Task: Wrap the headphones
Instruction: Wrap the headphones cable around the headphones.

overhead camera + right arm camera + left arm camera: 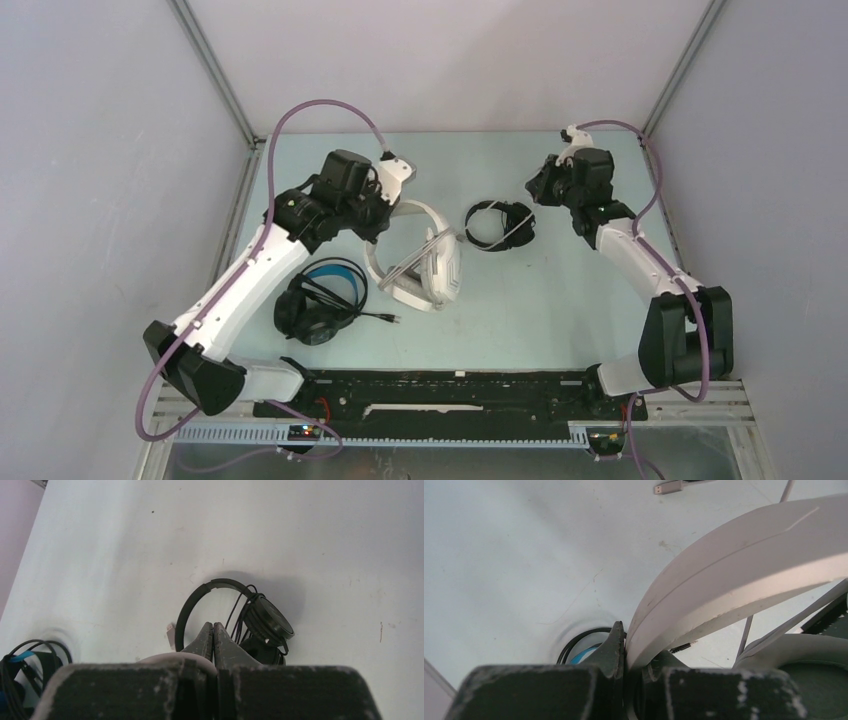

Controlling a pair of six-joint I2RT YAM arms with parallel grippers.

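The bulky white over-ear headphones [428,268] hang above mid-table with their grey cable [746,635] across them. My left gripper [387,218] is shut on their white headband [734,565], with the band pinched between the fingers [616,645]. The black over-ear pair with the blue headband [320,300] lies to the left, its cord trailing right. The small thin black on-ear pair [500,224] lies right of centre, its cord bunched round the cups [265,617]. My right gripper [541,186] is shut on the white pair's grey cable, above the table just right of that pair, its fingers [206,639] pressed together.
A grey plug [669,487] lies on the table beyond the white headband. The black plug of the blue pair's cord [392,319] points right. Enclosure walls stand left, right and behind. A black rail [450,392] runs along the near edge.
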